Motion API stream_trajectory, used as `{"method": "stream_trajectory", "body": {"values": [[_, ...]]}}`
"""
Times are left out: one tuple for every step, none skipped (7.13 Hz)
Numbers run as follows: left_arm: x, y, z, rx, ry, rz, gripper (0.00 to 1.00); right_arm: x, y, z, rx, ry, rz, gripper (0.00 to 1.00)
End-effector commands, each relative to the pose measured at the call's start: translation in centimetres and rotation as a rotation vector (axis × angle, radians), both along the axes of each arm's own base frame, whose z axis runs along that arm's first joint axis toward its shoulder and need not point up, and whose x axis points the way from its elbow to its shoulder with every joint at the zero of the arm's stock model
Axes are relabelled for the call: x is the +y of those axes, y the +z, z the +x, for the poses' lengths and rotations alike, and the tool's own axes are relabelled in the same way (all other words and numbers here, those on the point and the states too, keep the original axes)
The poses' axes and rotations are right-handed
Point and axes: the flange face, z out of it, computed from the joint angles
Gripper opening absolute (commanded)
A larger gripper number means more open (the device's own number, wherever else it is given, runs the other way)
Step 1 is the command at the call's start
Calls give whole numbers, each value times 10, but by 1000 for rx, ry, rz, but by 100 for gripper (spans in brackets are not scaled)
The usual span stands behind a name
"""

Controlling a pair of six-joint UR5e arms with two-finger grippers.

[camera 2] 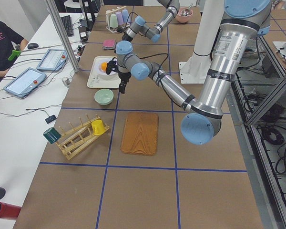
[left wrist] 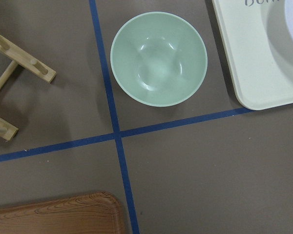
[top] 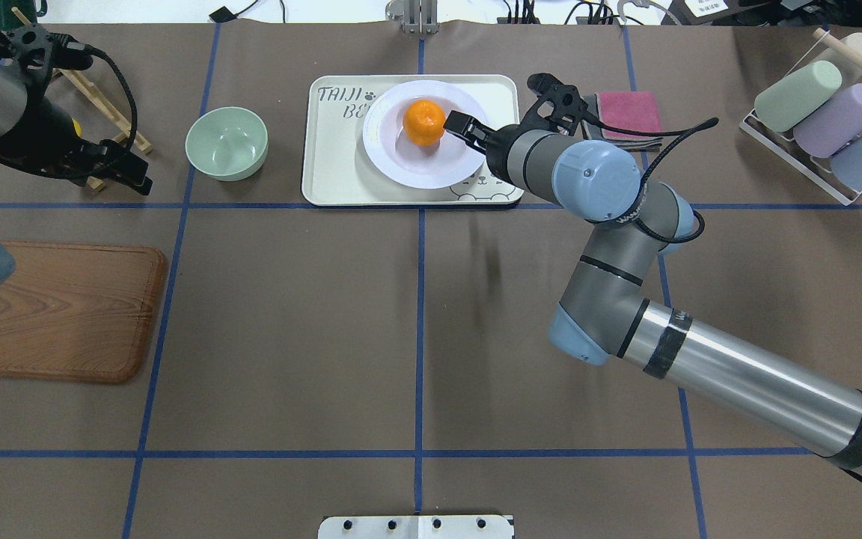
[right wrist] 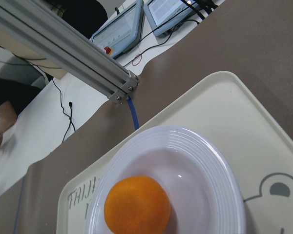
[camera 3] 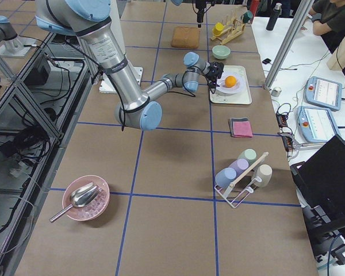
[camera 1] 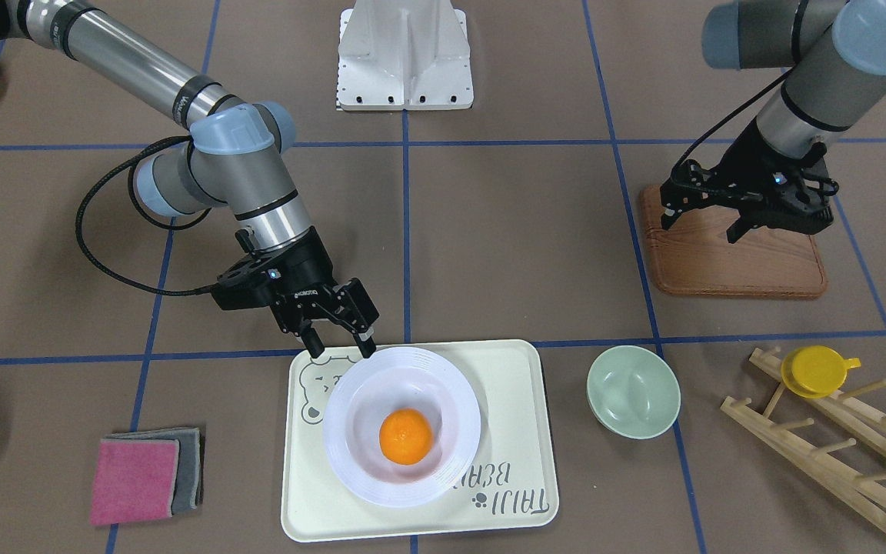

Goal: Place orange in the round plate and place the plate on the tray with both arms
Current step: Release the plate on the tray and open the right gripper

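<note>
Brown matting ruled with blue tape covers the table (camera 1: 489, 246), and near its far edge the tray (camera 1: 524, 400) carries the plate (camera 1: 343, 446), with the orange (camera 1: 406, 436) sitting in the plate's well. Both placements look done, so the step in hand appears to be letting go and clearing off. The right gripper (camera 1: 341, 348) hangs at the plate's near rim with its jaws parted, grasping nothing. It should rise straight up before pulling back, so a fingertip does not catch the ridged rim and drag the plate or roll the orange. The left gripper (camera 1: 701, 228) is spread and empty over the board (camera 1: 727, 269), well apart from the tray. A bowl (camera 1: 633, 391) sits just beside the tray. Cloths (camera 1: 143, 477) lie on the other side, and a rack (camera 1: 835, 438) with a cup (camera 1: 816, 371) is further off. Nothing blocks the retreat.
</note>
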Motion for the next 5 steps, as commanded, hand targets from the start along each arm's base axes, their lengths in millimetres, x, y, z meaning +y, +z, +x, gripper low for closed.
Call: {"method": "stream_trajectory", "body": {"values": [[5,22,-21,-27,21,30,97,13,-30,77,299,-244,31,100],[13,54,-55,-66,56,74,98,7,-34,114,467,-316,54,100],[16,83,-88,-99,75,102,98,-7,-27,157,512,-373,55,100],[21,107,-115,-130,92,121,98,-10,9,202,500,-413,17,100],[26,129,-142,-151,84,117,98,-21,39,267,472,-422,-20,100]]}}
